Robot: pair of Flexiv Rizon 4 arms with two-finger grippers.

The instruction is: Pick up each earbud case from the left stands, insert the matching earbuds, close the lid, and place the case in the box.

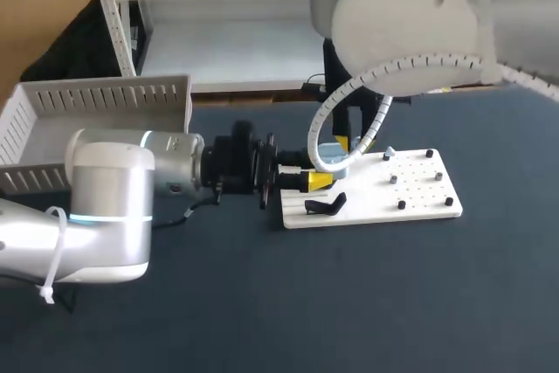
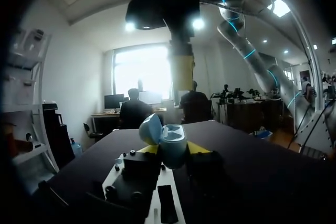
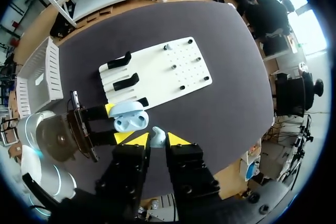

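My left gripper (image 1: 316,181) reaches in from the left and is shut on a light blue earbud case (image 1: 327,160), held over the near left end of the white board (image 1: 376,207). In the left wrist view the case (image 2: 173,144) sits between the yellow tips with its lid (image 2: 151,128) open. Directly above it hangs my right gripper (image 3: 158,140), shut on a small light blue earbud (image 3: 158,135). The right wrist view looks down on the open case (image 3: 128,117), just ahead of the earbud. The earbud is hidden in the head view.
Black stands (image 3: 126,81) stand at the board's left end, one (image 1: 325,206) near the front edge. Small pegs (image 1: 410,179) dot its right half. A white slatted box (image 1: 96,120) sits at the far left of the dark table.
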